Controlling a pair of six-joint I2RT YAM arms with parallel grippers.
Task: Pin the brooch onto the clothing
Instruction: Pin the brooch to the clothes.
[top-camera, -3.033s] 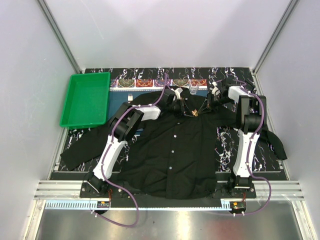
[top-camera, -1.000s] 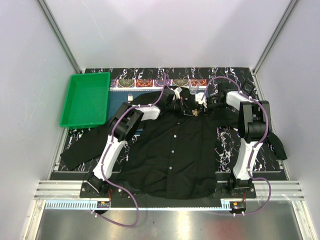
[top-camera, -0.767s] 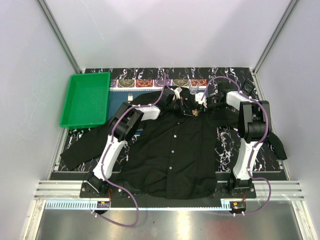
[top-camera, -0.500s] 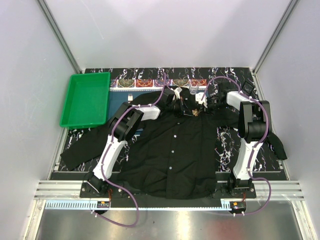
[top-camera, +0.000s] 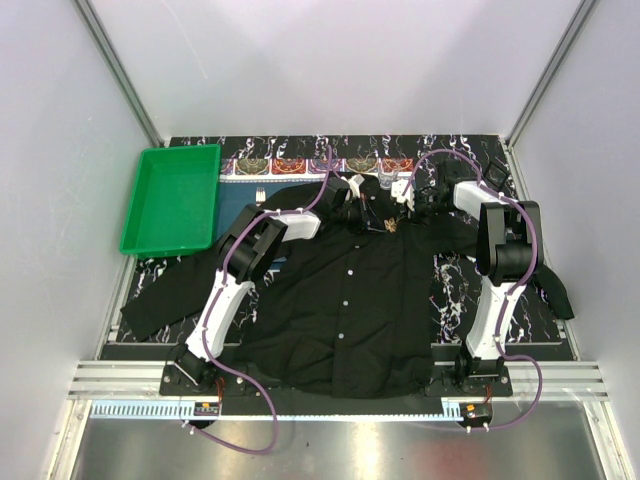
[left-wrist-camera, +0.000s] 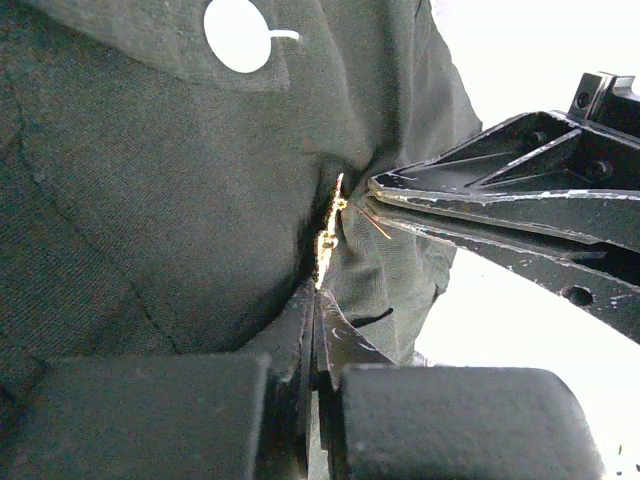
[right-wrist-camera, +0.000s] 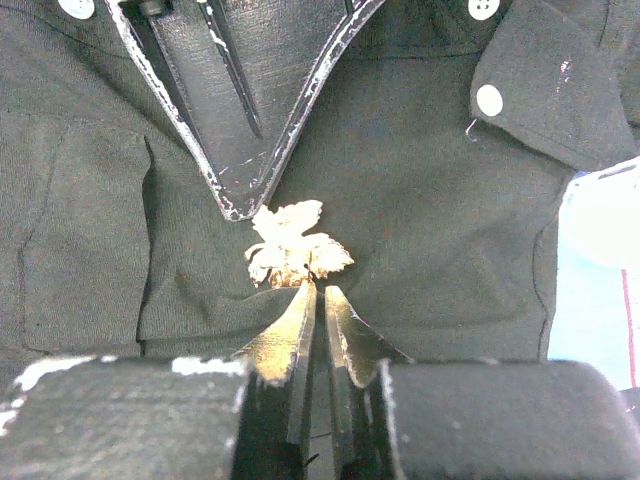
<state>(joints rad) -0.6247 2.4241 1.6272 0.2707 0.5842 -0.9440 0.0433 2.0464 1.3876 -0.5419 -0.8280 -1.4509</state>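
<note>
Over the last few seconds your right arm had re-posed. Its elbow had swung round and the wrist had drawn in closer over the collar, while the left arm and the brooch (right-wrist-camera: 298, 250) stayed where they were. In the last second almost nothing shifted in the overhead view.

The brooch lay face up on the chest of the shirt (top-camera: 350, 300), just below the collar, at the end of the garment nearest the worktop's back edge. The right gripper (right-wrist-camera: 318, 292) had its fingers a slit apart, tips right at the brooch's lower edge. You could not tell from the wrist view whether any part of the pin sat between them. The left gripper (right-wrist-camera: 237, 208) was pressed together, its tip just beside the upper-left leaf, where the cloth was bunched into a fold. Whether it pinched that fold was not clear.

With the brooch holding its place, it was probably already seated in the fabric and the right claw was likely letting go. That is a judgement only, since the clasp was hidden.

The green tray (top-camera: 170, 200) at the back left corner showed nothing inside. The small clear cup (top-camera: 386, 181) behind the collar was too small to read.
</note>
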